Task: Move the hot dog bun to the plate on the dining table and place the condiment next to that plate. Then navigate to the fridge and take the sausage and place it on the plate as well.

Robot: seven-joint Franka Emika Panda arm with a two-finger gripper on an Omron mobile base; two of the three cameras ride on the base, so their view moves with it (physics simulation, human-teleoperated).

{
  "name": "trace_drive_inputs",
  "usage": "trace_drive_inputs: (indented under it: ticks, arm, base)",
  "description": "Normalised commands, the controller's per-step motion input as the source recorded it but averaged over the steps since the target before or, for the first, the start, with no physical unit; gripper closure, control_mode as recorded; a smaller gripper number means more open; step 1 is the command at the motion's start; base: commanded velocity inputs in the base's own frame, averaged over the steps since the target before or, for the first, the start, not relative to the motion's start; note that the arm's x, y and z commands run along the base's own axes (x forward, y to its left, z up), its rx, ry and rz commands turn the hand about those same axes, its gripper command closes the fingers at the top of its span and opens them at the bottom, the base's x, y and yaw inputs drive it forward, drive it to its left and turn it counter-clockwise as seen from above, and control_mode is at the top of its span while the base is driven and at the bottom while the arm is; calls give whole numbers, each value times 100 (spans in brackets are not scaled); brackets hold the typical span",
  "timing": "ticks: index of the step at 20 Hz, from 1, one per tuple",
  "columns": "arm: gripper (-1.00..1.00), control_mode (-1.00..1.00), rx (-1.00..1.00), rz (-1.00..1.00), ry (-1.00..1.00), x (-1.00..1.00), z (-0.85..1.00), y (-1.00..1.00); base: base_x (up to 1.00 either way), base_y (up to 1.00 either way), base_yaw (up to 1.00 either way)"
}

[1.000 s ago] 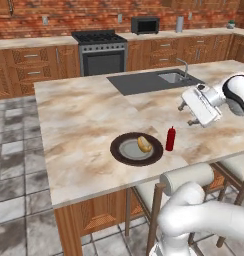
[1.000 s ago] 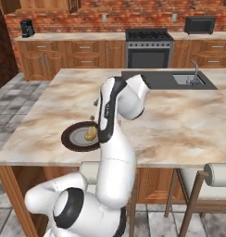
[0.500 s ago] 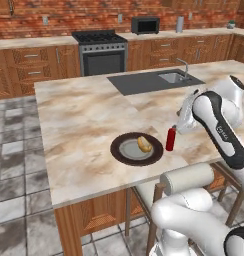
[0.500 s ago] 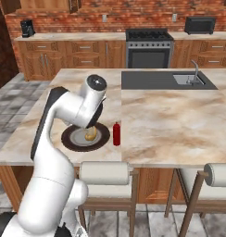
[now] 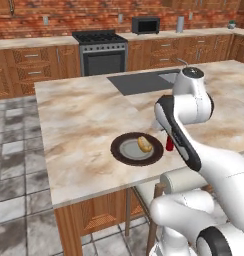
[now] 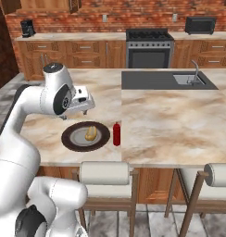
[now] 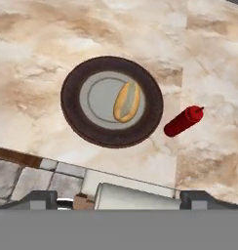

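The dark brown plate (image 6: 68, 139) lies near the front edge of the marbled dining table (image 6: 179, 115). On its grey centre rests the golden hot dog bun (image 6: 91, 134). Just right of the plate, the red condiment (image 6: 116, 134) stands upright on the table. My gripper (image 6: 80, 111) hovers above the plate's far left side, open and empty. In the hand view I look down on the plate (image 7: 72, 107), the bun (image 7: 127, 101) and the condiment (image 7: 183, 121); my gripper (image 7: 120, 200) is open. In the left base view my arm hides part of the condiment (image 5: 169, 145) beside the plate (image 5: 125, 155).
A dark inset sink (image 6: 169, 79) with a tap sits at the table's far side. Two padded stools (image 6: 104, 173) (image 6: 221, 175) stand against the near edge. A stove (image 6: 149, 46) and microwave (image 6: 199, 25) line the brick back wall. Grey tiled floor (image 5: 19, 165) lies left of the table.
My arm has swung from the table's right side across to the left and now holds the hand over the plate. The gripper stays open. Plate, bun and condiment have not moved.
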Motion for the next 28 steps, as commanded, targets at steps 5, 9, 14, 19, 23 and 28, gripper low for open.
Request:
trace_drive_inputs:
  ticks: [5, 9, 14, 19, 23, 28]
  arm:
    - [-100, -100, 16, -64, 31, -29, -26, 0]
    - [-100, -100, 14, -47, 2, -77, -49, 0]
    - [-100, -100, 1, -18, 0, -48, -31, 0]
    - [-100, 100, 0, -6, 0, -22, -13, 0]
    - [-100, 100, 0, 0, 0, 0, 0, 0]
    - [-100, 100, 0, 0, 0, 0, 0, 0]
  base:
    - [0, 0, 0]
    - [0, 0, 0]
    - [0, 0, 0]
    - [-55, -32, -14]
    - [-47, -100, -32]
    - [36, -100, -7]
